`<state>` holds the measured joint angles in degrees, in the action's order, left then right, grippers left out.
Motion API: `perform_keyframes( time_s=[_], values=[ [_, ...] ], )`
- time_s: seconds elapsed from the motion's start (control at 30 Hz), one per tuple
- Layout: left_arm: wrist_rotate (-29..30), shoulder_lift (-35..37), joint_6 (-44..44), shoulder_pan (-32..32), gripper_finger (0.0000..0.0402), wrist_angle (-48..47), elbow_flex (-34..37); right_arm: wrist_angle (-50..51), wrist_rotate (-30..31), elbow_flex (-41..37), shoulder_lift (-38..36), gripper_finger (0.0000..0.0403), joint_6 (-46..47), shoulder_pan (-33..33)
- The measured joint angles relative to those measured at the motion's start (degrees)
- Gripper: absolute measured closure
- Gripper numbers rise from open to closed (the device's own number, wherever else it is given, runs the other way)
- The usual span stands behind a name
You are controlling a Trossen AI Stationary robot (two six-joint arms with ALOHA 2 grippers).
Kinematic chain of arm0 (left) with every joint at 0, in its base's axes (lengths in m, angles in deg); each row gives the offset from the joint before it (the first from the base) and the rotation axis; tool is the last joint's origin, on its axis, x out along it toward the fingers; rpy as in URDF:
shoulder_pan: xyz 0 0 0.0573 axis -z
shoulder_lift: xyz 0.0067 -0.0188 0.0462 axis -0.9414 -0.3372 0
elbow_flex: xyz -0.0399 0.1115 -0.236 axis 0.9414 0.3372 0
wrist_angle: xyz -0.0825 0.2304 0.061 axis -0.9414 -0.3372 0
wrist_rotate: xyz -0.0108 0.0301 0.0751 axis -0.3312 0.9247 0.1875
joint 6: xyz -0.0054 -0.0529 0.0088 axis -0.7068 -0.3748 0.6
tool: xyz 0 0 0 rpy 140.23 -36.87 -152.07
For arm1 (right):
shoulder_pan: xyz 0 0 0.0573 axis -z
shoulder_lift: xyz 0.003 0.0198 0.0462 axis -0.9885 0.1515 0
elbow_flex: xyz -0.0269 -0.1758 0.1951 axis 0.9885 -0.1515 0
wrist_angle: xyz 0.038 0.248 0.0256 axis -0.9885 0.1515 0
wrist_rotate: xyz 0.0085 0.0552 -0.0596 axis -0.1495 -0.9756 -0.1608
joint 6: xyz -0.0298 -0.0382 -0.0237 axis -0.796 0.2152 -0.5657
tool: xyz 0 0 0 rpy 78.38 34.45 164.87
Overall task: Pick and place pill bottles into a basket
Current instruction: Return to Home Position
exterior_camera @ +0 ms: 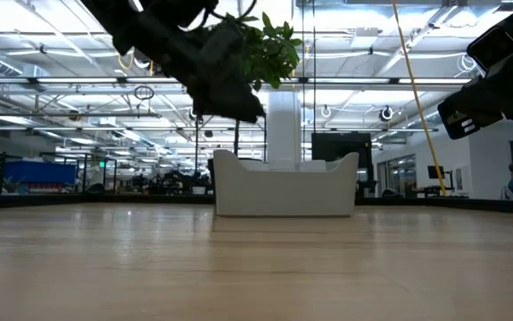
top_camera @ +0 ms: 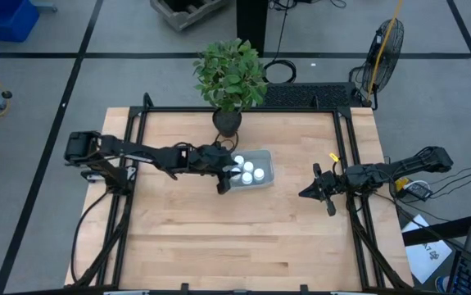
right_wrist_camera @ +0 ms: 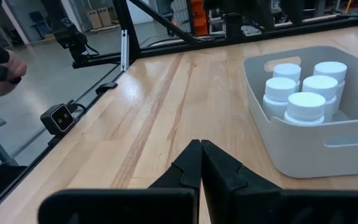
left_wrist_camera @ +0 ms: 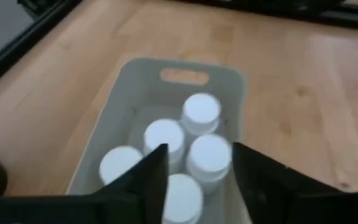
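The pale grey-blue basket [top_camera: 250, 170] stands on the table near its far middle; it also shows in the low view [exterior_camera: 285, 185] and both wrist views [left_wrist_camera: 135, 106] [right_wrist_camera: 309, 143]. Several white pill bottles [left_wrist_camera: 202, 112] [right_wrist_camera: 306, 107] stand upright inside it. My left gripper [left_wrist_camera: 194, 165] hovers open and empty above the basket's left end [top_camera: 225, 174]. My right gripper [right_wrist_camera: 200, 160] is shut and empty over the table's right part [top_camera: 317, 190], well clear of the basket.
A potted plant [top_camera: 229, 78] stands just behind the basket at the table's far edge. A black frame [top_camera: 243, 109] borders the table. A fan [top_camera: 385, 45] stands beyond the far right corner. Bare wood [top_camera: 243, 238] lies toward the near edge.
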<state>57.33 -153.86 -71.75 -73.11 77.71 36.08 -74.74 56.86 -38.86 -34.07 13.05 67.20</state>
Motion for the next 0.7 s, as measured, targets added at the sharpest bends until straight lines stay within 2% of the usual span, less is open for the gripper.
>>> perform_keyframes(
  time_s=[0.23, 0.27, 0.4, 0.5, 0.6, 0.7],
  values=[
    [-0.5, 1.3, 1.9, 4.5, 0.0375, -1.1, 0.0, 0.0, -0.2, 0.0, 0.0, 0.0403, 0.9, 0.0],
    [-0.5, 1.3, 1.9, 5.3, 0.0388, -1.1, 0.0, 0.0, -0.3, 0.0, 0.0, 0.0403, 2.2, 0.0],
    [-0.5, 1.3, 2.2, 8.7, 0.0381, -1.5, 0.0, -0.7, -3.7, 0.0, 0.0, 0.0403, 4.6, 0.0],
    [-0.5, 2.3, 3.0, 11.3, 0.0377, 0.2, 1.9, -5.0, -6.2, 0.1, -0.1, 0.0403, 3.7, 0.0],
    [-0.4, 3.4, 1.8, 13.4, 0.0382, 8.2, 7.3, -6.4, -9.1, 1.1, -0.1, 0.0403, 2.7, 0.0],
    [2.0, 6.0, -0.7, 15.2, 0.0393, 19.3, 16.3, -6.5, -11.0, 2.3, -0.2, 0.0403, 2.4, 0.0]
  ],
)
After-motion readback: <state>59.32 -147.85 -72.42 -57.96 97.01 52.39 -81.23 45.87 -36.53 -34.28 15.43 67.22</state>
